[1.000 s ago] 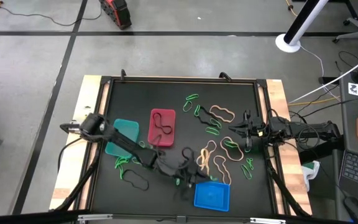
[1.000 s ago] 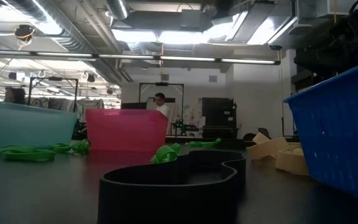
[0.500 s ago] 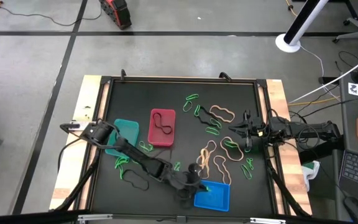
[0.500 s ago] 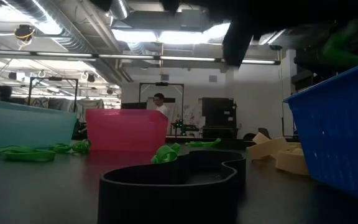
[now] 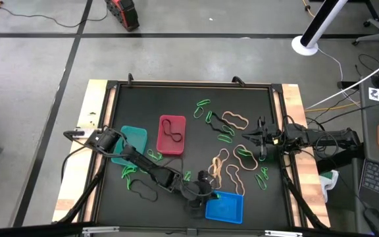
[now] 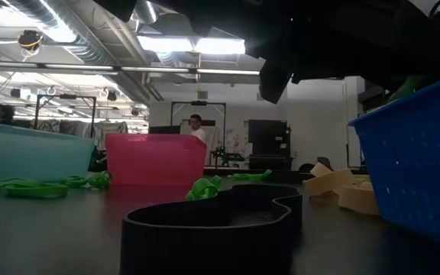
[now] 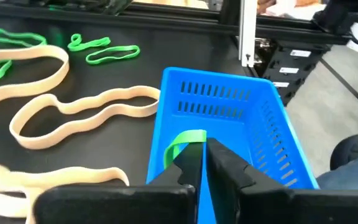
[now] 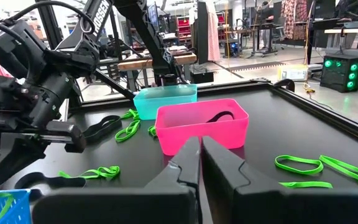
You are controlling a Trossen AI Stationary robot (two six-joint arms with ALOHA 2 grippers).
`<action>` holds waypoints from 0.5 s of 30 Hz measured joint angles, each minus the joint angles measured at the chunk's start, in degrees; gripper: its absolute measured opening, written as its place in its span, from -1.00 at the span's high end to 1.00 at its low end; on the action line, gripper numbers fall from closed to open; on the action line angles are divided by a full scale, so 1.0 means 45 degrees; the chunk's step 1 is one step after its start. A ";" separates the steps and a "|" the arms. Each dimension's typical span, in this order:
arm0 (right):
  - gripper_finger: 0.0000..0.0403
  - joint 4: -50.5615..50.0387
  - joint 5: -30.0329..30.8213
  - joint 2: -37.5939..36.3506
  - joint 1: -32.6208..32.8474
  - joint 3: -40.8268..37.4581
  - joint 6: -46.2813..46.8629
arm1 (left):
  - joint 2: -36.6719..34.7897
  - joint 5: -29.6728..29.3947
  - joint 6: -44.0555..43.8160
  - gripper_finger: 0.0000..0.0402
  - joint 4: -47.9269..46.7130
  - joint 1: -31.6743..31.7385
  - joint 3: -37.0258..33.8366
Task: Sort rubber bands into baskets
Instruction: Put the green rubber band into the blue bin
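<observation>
Left end effector (image 7: 202, 163) sits over the blue basket's (image 7: 278, 134) rim, fingers narrowly parted, with a green rubber band (image 7: 180, 144) still at the fingertips, above the basket.

Three baskets sit on the table (image 5: 189, 92): one basket (image 5: 131, 143) near the left edge, a second basket (image 5: 172, 134) just beside it toward the middle with a band (image 5: 170, 136) lying in it, and a third basket (image 5: 225, 207) at the front edge. Loose rubber bands (image 5: 232, 141) lie scattered between the middle and the right edge; a few more bands (image 5: 137, 179) lie in front of the left basket.
</observation>
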 joint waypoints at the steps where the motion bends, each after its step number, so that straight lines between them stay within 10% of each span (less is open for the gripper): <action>1: 0.91 0.0000 0.0000 0.0000 0.0002 0.0000 0.0000 | 0.0000 -0.0022 -0.0114 0.86 -0.0019 0.0005 0.0000; 15: 0.91 -0.0015 0.0000 0.0000 0.0003 0.0001 0.0000 | -0.0287 0.0039 -0.0265 0.25 -0.0226 0.0000 0.0000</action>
